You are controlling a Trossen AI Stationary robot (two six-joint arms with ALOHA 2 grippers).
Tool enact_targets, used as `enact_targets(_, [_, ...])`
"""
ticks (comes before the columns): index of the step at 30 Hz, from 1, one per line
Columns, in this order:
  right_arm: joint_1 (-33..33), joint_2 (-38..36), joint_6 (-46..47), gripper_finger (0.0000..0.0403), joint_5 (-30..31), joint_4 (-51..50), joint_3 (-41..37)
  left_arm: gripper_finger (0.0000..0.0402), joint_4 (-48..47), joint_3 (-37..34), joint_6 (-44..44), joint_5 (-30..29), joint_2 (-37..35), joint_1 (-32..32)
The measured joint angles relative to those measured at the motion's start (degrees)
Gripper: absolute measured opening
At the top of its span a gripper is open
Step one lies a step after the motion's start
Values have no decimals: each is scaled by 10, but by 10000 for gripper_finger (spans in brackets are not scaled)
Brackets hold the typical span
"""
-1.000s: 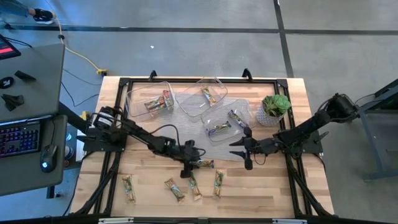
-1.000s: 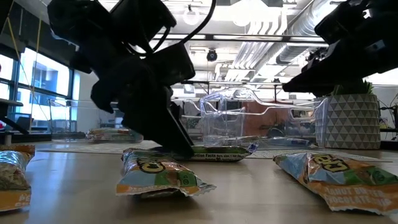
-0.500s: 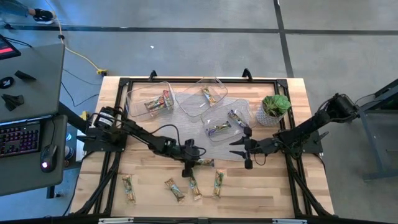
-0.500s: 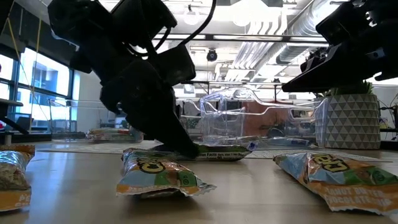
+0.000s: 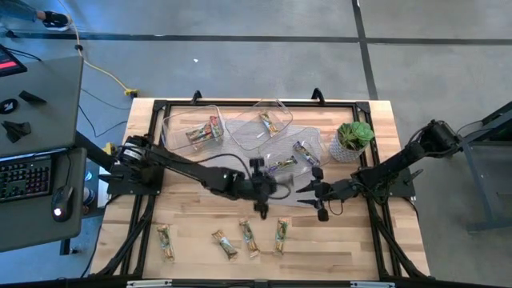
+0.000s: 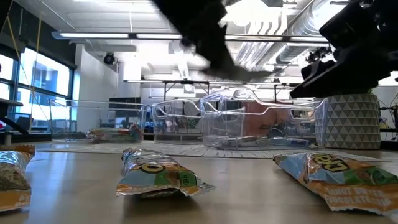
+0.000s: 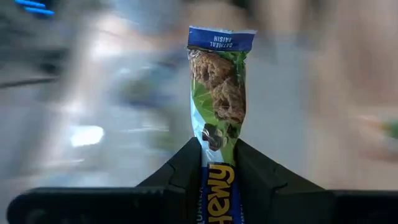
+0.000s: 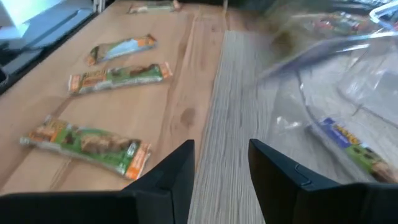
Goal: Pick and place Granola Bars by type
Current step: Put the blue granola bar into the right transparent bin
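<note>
Green and blue wrapper, oatmeal raisin: that bar [image 7: 217,93] sits clamped between your left gripper's [image 7: 219,163] fingers, sticking straight out past the tips, lifted clear of the table [image 5: 200,216]. From above, the left gripper [image 5: 262,190] hangs over the middle of the table, just short of the nearest clear tub [image 5: 286,160], which already holds two dark-wrapped bars. So you're in the carry step: one bar picked, not yet dropped. Two more tubs lie behind, one with red-pink bars [image 5: 192,128], one with a single green-tan bar [image 5: 266,122].

Next you'll likely need to match the wrapper to the right tub before you part the fingers. I can't tell for sure which tub that is. Get the bar over the tub's mouth, not its rim, since the walls are clear and easy to misjudge.

Your right gripper [image 5: 310,192] waits just beside the left, at the grey mat's [image 8: 236,112] edge, empty, fingers apart; mind the crowding there. Four green-tan bars [image 5: 240,236] remain along the near edge of the table.
</note>
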Motion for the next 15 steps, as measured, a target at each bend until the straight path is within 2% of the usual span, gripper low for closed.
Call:
enact_targets(2, [6, 0, 1, 133, 1, -3, 0, 78, -49, 44, 27, -61, -2, 11])
enact_targets(4, [10, 0, 4, 133, 3, -5, 0, 78, -58, 69, 35, -53, -2, 32])
enact_targets(6, [13, 0, 12, 133, 3, -5, 0, 78, -59, 86, 15, 2, -2, 65])
enact_targets(10, [13, 0, 42, 133, 1, -5, 0, 78, -18, 93, -62, 151, 14, 141])
enact_targets(12, [13, 0, 45, 133, 0, -7, 0, 78, -15, 90, -70, 186, 30, 174])
enact_targets(15, [13, 0, 45, 133, 3, -9, 0, 78, 25, 92, -53, 205, 61, 206])
